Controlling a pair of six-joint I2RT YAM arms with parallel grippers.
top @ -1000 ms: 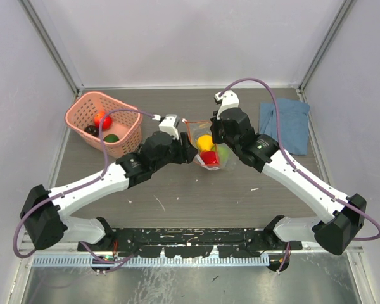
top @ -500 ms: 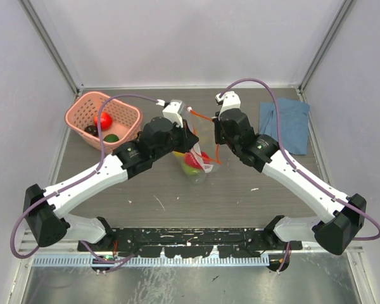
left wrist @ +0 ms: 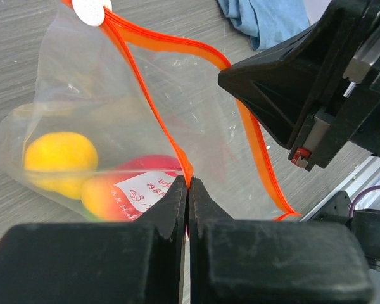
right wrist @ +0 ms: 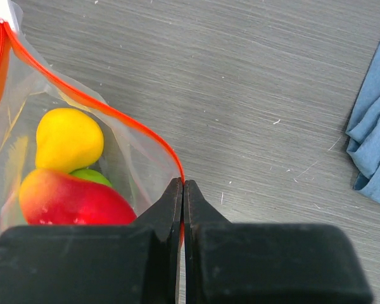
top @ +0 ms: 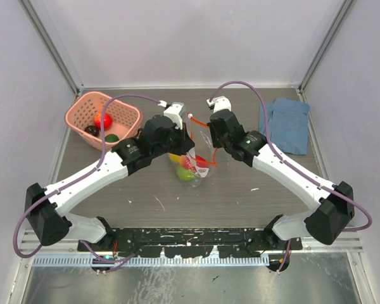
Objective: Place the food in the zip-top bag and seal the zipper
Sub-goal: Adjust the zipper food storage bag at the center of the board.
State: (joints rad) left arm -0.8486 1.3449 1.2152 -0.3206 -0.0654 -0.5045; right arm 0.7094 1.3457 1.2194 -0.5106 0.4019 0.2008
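The zip-top bag [top: 196, 170] hangs between my two grippers with its mouth spread; its lower part looks down at the table. Inside it are a yellow fruit [right wrist: 68, 139], a red one [right wrist: 69, 199] and a green one [right wrist: 92, 176]. My left gripper [left wrist: 189, 183] is shut on one lip of the orange-red zipper [left wrist: 164, 44]. My right gripper [right wrist: 183, 182] is shut on the opposite lip. The white slider [left wrist: 92, 9] sits at the strip's far end. In the top view the left gripper [top: 190, 147] and right gripper [top: 210, 147] flank the bag. More food [top: 102, 120] lies in the basket.
The pink lattice basket [top: 82, 104] stands at the back left with a red, a dark and a green piece in it. A folded blue cloth [top: 285, 123] lies at the back right. The right gripper's black body [left wrist: 316, 82] is close in front of the left wrist camera.
My left gripper has shut on the zipper's lip. Both arms have shifted only a little and the bag has moved left and toward me, now hanging with its mouth spread.
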